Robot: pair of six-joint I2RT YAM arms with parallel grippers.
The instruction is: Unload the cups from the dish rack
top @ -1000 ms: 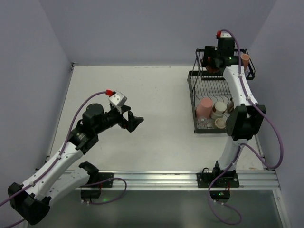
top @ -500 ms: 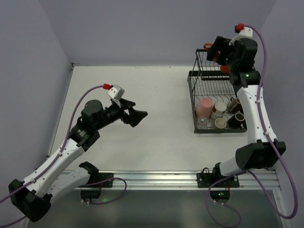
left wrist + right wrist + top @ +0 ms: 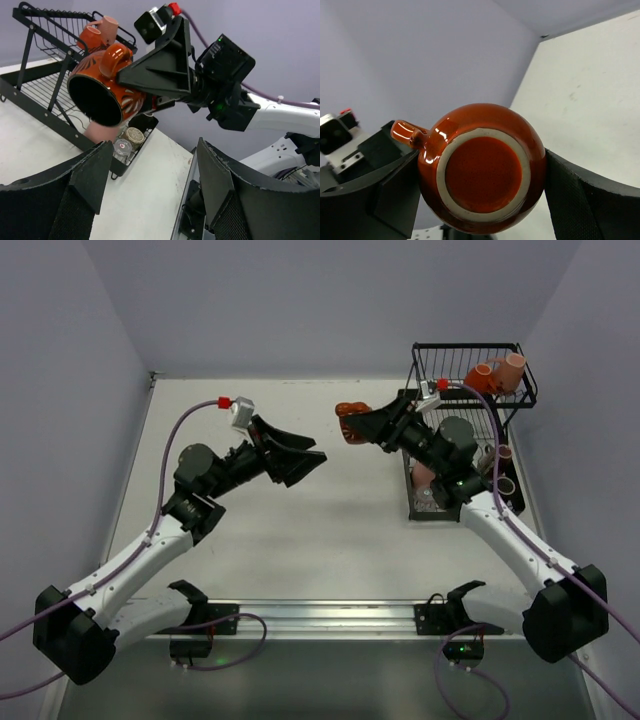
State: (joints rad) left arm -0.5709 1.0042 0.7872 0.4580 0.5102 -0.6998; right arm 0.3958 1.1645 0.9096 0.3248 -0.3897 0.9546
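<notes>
Cups wait in the dish rack at the far right corner of the surface, an orange one beside a salmon cup in the upper basket and more in the lower tray, partly hidden by the right arm. One orange mug with dark markings is already out: the right gripper clamps it on its side in the air above the far middle of the surface, just left of the rack. The left gripper faces the mug's mouth with jaws spread and nothing between them, near but not touching, so the step looks like a handover. The next move calls for the left jaws to settle on the mug's wall and close before the right ones let go. The surface is plain off-white, enclosed by pale lilac walls
</notes>
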